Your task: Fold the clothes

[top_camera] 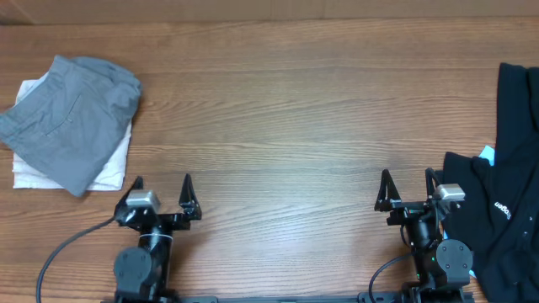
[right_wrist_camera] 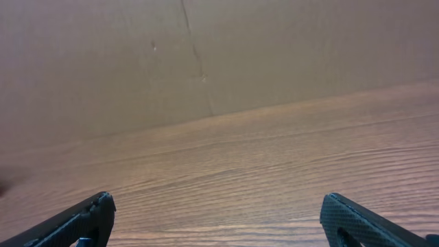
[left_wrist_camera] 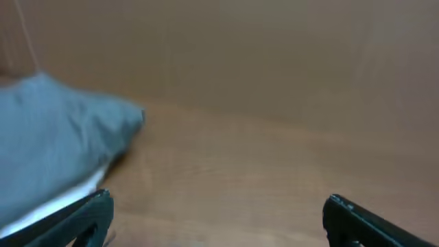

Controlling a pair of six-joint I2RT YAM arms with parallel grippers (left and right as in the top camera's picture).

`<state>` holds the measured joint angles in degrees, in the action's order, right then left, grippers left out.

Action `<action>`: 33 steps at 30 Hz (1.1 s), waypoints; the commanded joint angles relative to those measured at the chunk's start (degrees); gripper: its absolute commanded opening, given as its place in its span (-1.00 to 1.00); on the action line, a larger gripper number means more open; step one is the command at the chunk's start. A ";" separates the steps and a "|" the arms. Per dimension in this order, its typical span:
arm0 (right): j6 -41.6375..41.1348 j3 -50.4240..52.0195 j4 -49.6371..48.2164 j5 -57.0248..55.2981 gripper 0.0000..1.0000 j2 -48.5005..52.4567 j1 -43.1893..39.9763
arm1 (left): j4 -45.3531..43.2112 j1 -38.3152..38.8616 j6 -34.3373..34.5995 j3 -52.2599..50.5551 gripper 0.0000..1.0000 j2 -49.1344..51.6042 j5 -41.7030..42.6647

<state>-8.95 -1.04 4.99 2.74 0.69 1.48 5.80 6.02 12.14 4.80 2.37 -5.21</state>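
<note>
The grey shorts, the clothes (top_camera: 72,122), lie folded at the table's left on top of a cream-white folded garment (top_camera: 111,168). In the left wrist view the clothes (left_wrist_camera: 55,147) fill the left side, with a cream edge under them. My left gripper (top_camera: 161,183) stands open near the front edge, to the right of and below the pile, holding nothing. In its own view the left gripper (left_wrist_camera: 216,206) spans bare wood. My right gripper (top_camera: 408,181) is open and empty at the front right; in the right wrist view the right gripper (right_wrist_camera: 216,202) hangs over bare table.
A black garment with small white print (top_camera: 505,181) lies heaped at the right edge, close beside the right arm, with a bit of light blue (top_camera: 488,154) showing. A brown wall (right_wrist_camera: 206,55) rises behind the table.
</note>
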 commanded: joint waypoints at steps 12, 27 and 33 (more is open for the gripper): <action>0.24 0.55 -0.35 -0.24 1.00 -0.24 -0.26 | -1.99 -2.36 -4.87 -4.52 1.00 -1.84 -0.55; 0.24 0.55 -0.35 -0.24 1.00 -0.24 -0.26 | -1.97 -2.36 -4.87 -4.52 1.00 -1.77 -0.52; 0.24 0.55 -0.35 -0.24 1.00 -0.24 -0.26 | -1.97 -2.36 -4.87 -4.52 0.99 -1.77 -0.52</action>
<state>-8.97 -1.04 5.04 2.74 0.69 1.50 3.92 4.01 8.56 0.49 0.91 -5.21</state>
